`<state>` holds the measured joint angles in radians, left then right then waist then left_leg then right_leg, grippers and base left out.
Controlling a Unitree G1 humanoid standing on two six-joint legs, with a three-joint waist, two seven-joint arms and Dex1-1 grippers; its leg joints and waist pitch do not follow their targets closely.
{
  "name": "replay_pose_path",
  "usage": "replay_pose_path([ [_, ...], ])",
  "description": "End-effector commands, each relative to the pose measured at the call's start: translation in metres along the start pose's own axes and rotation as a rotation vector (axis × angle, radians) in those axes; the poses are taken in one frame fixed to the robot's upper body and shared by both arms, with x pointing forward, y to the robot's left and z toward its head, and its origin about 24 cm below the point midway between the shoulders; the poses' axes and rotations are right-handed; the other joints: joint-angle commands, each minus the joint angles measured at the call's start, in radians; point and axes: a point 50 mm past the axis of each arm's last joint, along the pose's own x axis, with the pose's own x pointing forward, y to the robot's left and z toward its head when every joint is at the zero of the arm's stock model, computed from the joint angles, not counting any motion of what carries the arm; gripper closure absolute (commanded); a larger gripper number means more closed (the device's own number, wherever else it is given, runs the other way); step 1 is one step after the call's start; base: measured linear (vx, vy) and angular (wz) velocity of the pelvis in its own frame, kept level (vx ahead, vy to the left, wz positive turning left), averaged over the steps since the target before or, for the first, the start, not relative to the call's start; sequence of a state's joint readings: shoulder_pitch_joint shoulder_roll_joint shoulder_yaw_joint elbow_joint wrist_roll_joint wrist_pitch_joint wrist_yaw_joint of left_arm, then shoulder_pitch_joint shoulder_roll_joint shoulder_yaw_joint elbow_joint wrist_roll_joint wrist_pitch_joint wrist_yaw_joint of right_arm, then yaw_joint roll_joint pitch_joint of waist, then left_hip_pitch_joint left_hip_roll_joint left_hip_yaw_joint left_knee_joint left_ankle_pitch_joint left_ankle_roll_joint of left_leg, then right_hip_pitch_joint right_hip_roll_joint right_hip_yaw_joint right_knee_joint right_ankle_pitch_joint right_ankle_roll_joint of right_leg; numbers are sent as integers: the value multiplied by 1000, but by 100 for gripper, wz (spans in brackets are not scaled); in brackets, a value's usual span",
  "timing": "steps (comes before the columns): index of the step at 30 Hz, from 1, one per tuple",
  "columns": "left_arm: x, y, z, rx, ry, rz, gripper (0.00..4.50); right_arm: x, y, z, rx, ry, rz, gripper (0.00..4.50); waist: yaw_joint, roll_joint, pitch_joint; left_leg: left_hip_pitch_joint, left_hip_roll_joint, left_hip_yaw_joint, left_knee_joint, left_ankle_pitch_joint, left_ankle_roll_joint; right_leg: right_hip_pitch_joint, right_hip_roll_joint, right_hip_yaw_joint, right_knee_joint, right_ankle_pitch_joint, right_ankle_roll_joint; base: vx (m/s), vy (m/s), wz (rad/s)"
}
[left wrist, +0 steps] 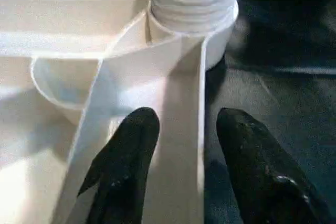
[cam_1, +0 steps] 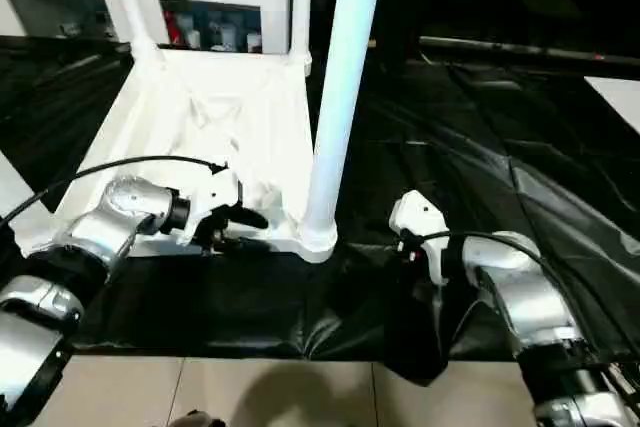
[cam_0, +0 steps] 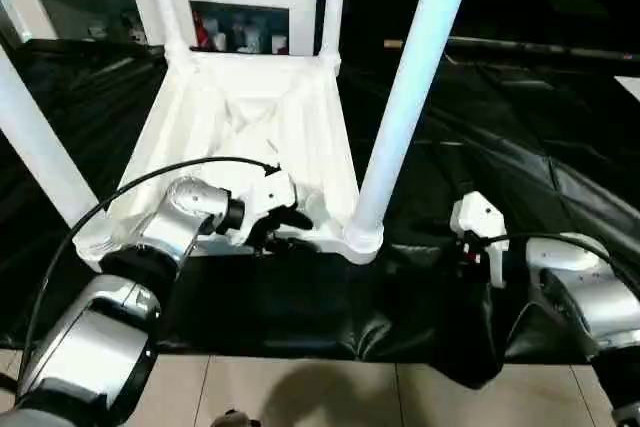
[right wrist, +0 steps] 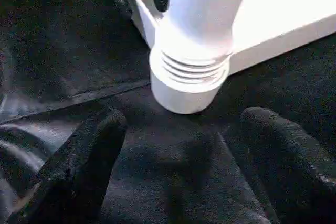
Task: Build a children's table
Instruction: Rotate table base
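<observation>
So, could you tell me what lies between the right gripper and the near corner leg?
Only bare black cloth separates the right gripper from the leg, seen in the right wrist view.

Overhead glare on white plastic, dim surroundings

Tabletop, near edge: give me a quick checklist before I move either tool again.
1. Tabletop lying underside up on the black cloth: ok.
2. Four legs standing in the corner sockets: ok.
3. Near-right leg screwed fully home: not ok, threads show above the socket.
4. Left tool straddling the tabletop's edge rib, one finger each side: ok.
5. Left tool gripping firmly: not yet.
6. Right tool open, short of the socket: ok.
</observation>
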<state>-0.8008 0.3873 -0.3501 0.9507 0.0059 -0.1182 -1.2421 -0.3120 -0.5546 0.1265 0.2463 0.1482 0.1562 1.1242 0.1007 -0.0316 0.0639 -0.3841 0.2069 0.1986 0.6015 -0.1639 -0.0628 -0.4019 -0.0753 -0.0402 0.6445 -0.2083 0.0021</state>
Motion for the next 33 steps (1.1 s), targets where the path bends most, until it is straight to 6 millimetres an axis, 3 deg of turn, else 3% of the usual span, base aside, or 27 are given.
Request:
replay_pose_path([
  [1,-2,4,4,29,32,-24,266,-3,1,5,-6,6,10,55,4,9,-74,25,25,-17,-66,-250,21,49,-60,36,-85,-87,-261,0,0,0],
  [6,-2,4,2,21,39,-38,297,-3,3,7,0,14,11,55,9,7,-73,25,26,-17,-67,-244,21,50,-63,37,-86,-102,-256,0,0,0],
  [18,1,3,0,-18,2,-43,427,-1,1,10,-6,17,6,55,15,-1,-72,24,27,-16,-66,-236,24,49,-65,37,-87,-116,-251,0,0,0],
  [24,7,-7,-7,-126,-82,-47,444,8,-7,11,17,-41,-119,55,10,-5,-74,21,28,-18,-67,-215,22,49,-69,37,-81,-112,-252,0,0,0],
  [27,8,-15,-16,-160,-60,-43,444,10,-2,10,23,-44,-95,55,9,-6,-74,19,27,-15,-66,-187,40,50,-66,37,-80,-80,-251,0,0,0],
  [29,7,-21,-20,-189,-54,-29,444,11,1,10,25,-47,-79,55,6,-1,-75,18,30,-16,-67,-182,44,52,-67,36,-77,-69,-251,0,0,0],
  [31,7,-24,-18,-209,-64,0,444,11,1,10,30,-54,-83,55,0,-3,-74,18,30,-14,-67,-180,48,51,-66,36,-78,-69,-253,0,0,0],
  [33,7,-28,-16,-216,-65,35,444,13,1,10,35,-62,-95,55,-7,2,-72,19,31,-15,-70,-197,44,49,-66,36,-83,-121,-247,0,0,0],
])
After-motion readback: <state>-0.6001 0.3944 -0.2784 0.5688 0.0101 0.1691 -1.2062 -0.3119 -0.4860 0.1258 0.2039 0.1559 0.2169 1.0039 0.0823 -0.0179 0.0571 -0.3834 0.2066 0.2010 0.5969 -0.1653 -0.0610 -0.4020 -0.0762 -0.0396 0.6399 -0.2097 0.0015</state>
